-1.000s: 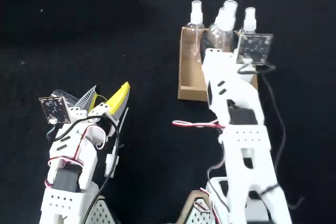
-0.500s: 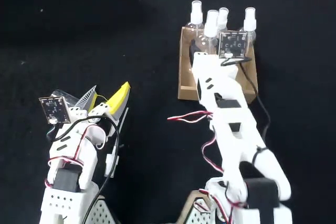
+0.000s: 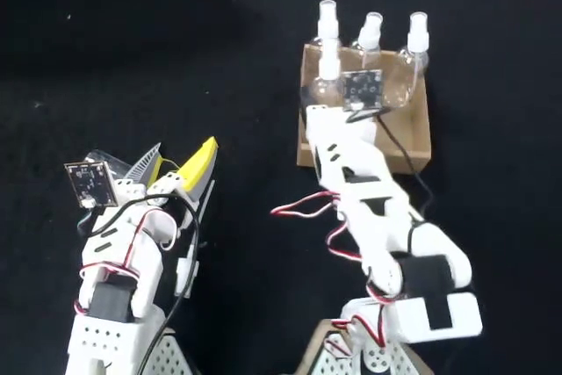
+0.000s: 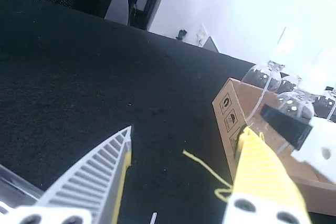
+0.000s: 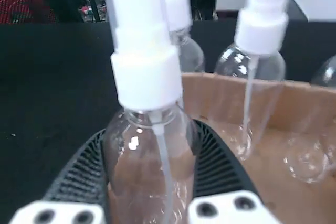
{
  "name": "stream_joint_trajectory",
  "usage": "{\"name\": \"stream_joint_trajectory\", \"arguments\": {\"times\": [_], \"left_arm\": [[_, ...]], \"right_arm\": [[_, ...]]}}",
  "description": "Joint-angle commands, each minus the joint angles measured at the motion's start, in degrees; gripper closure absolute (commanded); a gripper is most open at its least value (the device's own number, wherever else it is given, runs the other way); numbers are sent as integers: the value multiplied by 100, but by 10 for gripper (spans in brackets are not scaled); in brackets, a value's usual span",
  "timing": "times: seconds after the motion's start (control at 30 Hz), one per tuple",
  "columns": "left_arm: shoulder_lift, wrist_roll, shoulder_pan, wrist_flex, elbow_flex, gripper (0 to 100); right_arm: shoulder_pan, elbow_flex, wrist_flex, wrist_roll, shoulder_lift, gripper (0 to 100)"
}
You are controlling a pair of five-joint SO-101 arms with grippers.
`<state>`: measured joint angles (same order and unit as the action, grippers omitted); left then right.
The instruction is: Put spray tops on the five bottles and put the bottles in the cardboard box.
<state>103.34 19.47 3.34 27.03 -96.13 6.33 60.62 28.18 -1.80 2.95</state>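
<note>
Across the black table (image 3: pixel 176 59), the right gripper (image 5: pixel 151 182) is reaching over the cardboard box (image 3: pixel 411 133), and its dark ribbed jaws are clamping a clear bottle (image 5: pixel 149 145) round its body. The bottle is standing upright with a white spray top (image 5: pixel 144 61) seated on its neck. From above, it is sitting along the box's left side, just nearer than the far-left bottle (image 3: pixel 327 28); I cannot tell whether its base is touching the box floor. Three capped bottles are standing in a row along the box's far wall: that far-left one, a middle one (image 3: pixel 369 34) and a right one (image 3: pixel 414 46). They are close together and all upright. The left gripper (image 4: pixel 186 135) is holding still above the near left of the table, well apart from the box. Its jaws, one grey and one yellow, are spreading wide with nothing between them. They are pointing out towards the middle of the table. A thin yellow strand (image 4: pixel 202 166) is trailing beside the yellow jaw.
</note>
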Motion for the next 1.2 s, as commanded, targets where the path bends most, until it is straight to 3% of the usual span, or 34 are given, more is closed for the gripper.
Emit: {"name": "stream_joint_trajectory", "arguments": {"times": [0.0, 0.3, 0.5, 1.17], "left_arm": [[35, 0, -40, -123, -127, 703], [35, 0, -40, -123, -127, 703], [35, 0, -40, -123, -127, 703], [35, 0, -40, -123, -127, 703]], "right_arm": [[132, -57, 264, -299, -48, 987], [141, -40, 220, -290, -57, 981], [149, -40, 211, -290, -57, 818], [536, 57, -105, -334, 242, 821]]}}
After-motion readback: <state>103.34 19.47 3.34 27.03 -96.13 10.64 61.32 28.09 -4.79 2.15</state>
